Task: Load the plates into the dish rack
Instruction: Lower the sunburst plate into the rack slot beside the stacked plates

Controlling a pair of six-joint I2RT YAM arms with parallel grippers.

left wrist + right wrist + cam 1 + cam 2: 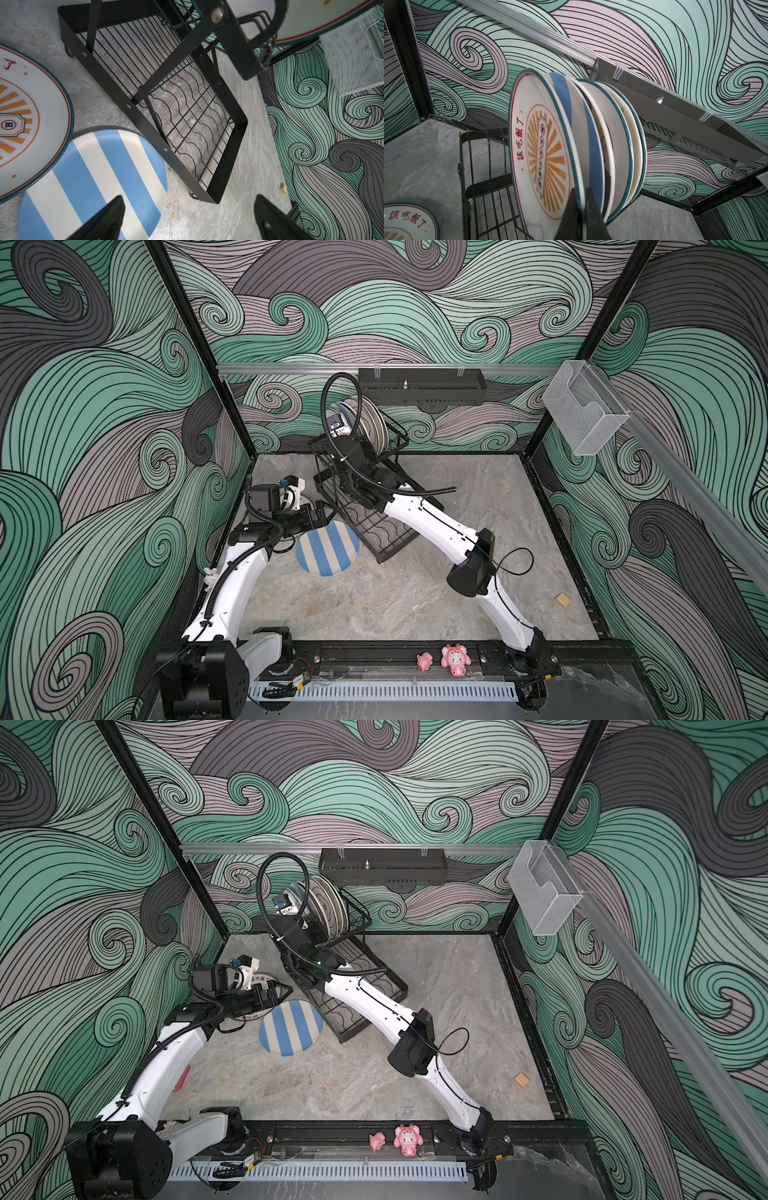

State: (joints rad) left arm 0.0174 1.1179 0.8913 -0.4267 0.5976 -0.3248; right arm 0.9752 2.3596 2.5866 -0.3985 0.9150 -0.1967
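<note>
From the near left corner of the worktop [415, 597], a grey marbled slab, the left arm [237, 593] rises, bends at the elbow by the left edge and lies low with its forearm turned toward the middle. Its left gripper [188, 199] hangs with the two black fingers [108, 218] spread wide and empty above the far rim of the striped plate [327, 547]. This is a glossy round disc in broad blue and cream bands, lying flat left of the middle with its edge right at the frame of the dish rack [116, 91]. Toward the left edge, the flat sunburst plate [31, 124], cream with orange rays, red letters and a teal rim, lies partly under the wrist. The right arm [428, 522] climbs from the near right, folds at a black elbow and stretches diagonally over the rack's lower tray of wavy black wire to the raised basket near the far edge. There the right gripper [581, 199] is pressed together on the rim of the standing sunburst plate [546, 145], the end one of the racked plates [370, 423] set on edge.
</note>
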